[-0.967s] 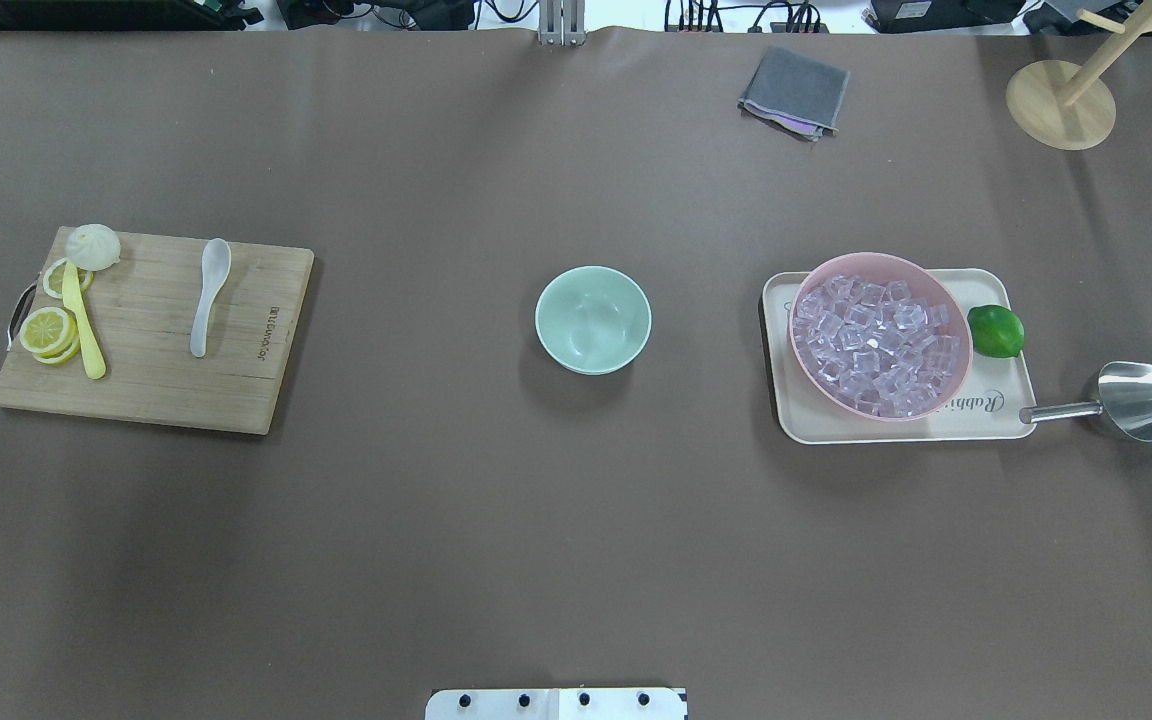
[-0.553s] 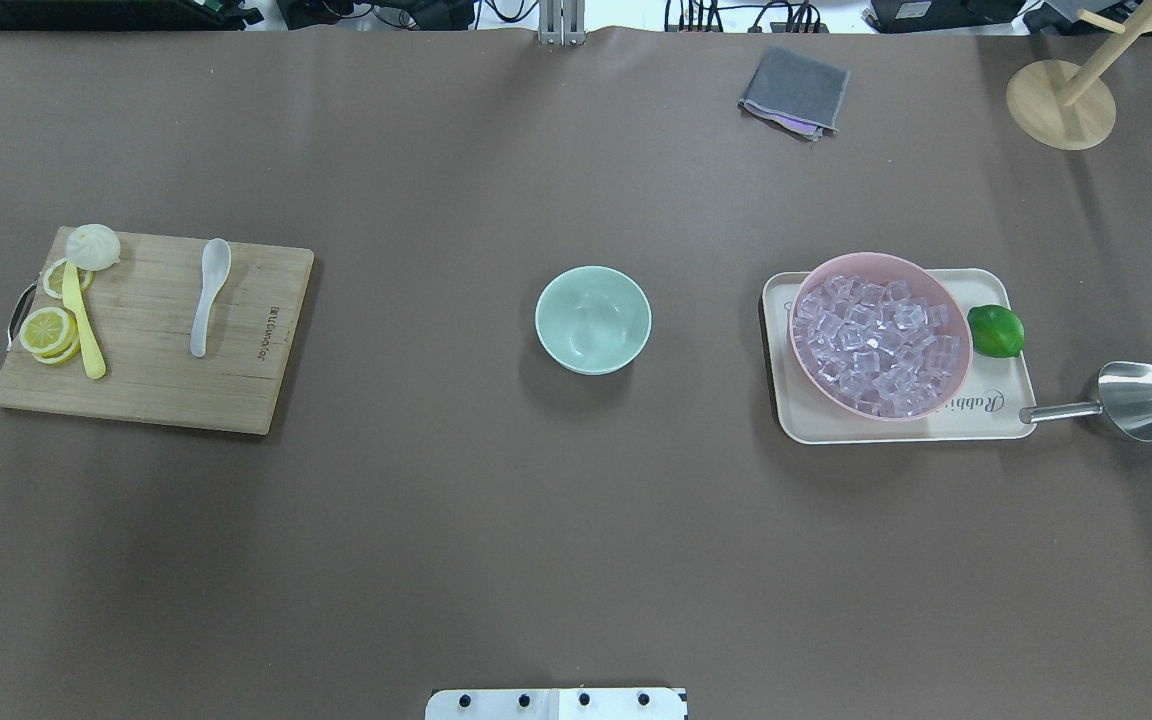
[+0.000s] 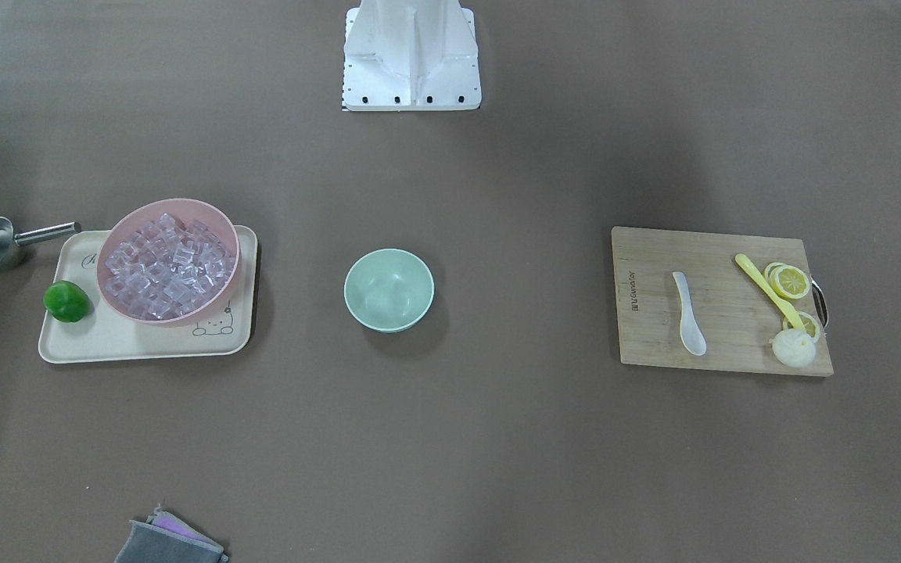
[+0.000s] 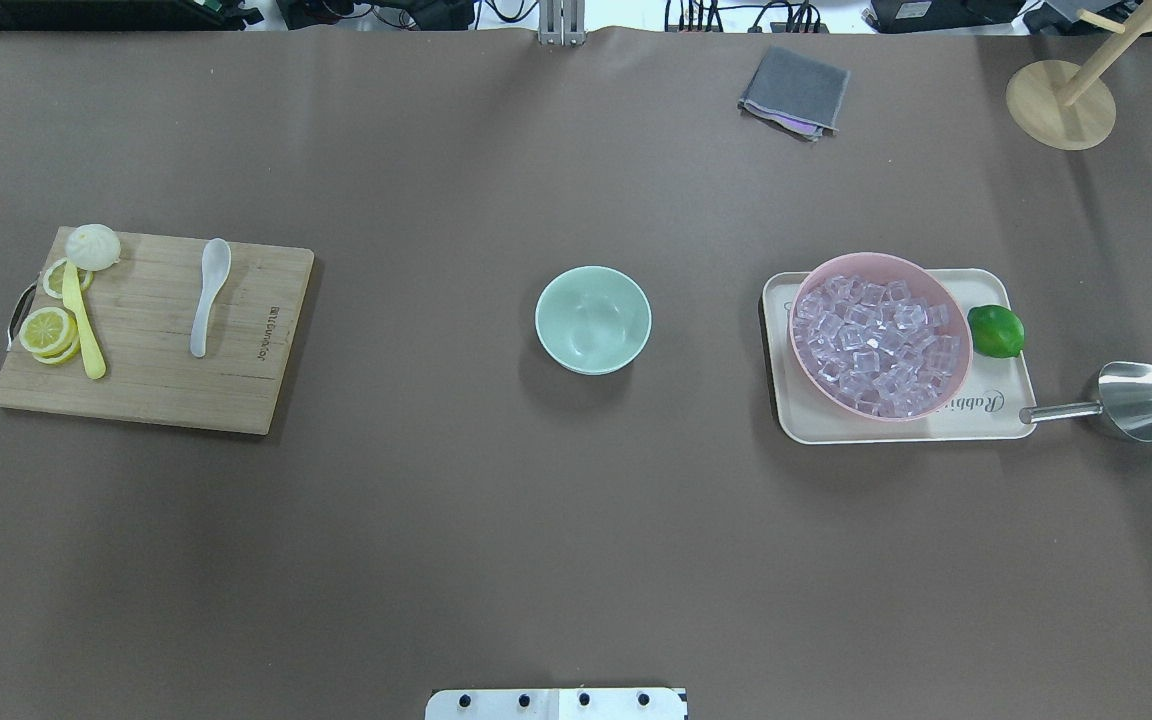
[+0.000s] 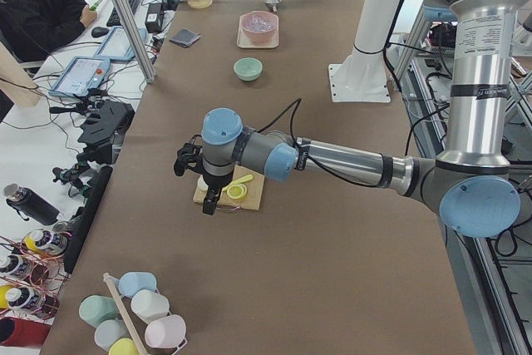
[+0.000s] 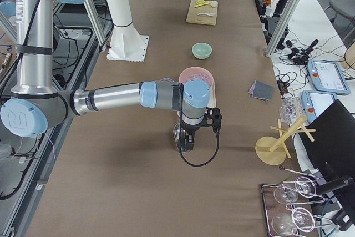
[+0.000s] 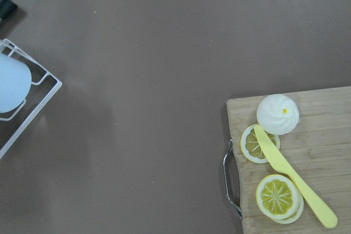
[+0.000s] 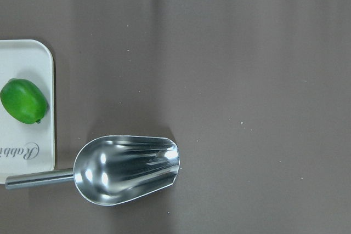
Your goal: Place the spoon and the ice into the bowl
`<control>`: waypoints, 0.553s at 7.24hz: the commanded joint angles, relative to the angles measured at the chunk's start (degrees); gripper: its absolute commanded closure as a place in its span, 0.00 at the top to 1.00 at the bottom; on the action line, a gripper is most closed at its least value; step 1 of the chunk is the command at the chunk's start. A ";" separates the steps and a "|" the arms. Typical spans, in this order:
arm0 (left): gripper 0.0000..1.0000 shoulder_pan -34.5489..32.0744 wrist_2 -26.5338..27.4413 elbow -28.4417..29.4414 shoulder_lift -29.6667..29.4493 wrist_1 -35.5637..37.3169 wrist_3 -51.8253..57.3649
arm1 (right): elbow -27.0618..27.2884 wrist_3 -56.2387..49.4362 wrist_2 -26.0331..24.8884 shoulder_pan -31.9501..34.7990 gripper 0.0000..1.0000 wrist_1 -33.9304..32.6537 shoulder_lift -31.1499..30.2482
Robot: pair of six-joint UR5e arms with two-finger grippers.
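Two bowls fill my front-facing view: mint bowl (image 3: pixel 389 290) at centre, ice (image 3: pixel 167 266) in the pink bowl (image 3: pixel 169 202) centre-left, spoon (image 3: pixel 688 313) on the board (image 3: pixel 654 328) at right. Side views: left gripper (image 5: pixel 209 205) mid-frame, right gripper (image 6: pixel 186 144) lower centre; both are parted.
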 commanded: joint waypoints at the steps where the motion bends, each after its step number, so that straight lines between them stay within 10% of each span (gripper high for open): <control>1: 0.98 3.92 -0.79 -0.38 -3.22 -2.77 -14.87 | -0.28 -0.07 1.45 0.00 1.00 0.95 0.19; 4: 0.98 14.02 6.28 2.87 -5.32 -19.05 -36.97 | -0.37 2.98 2.33 -0.09 1.00 4.56 -0.16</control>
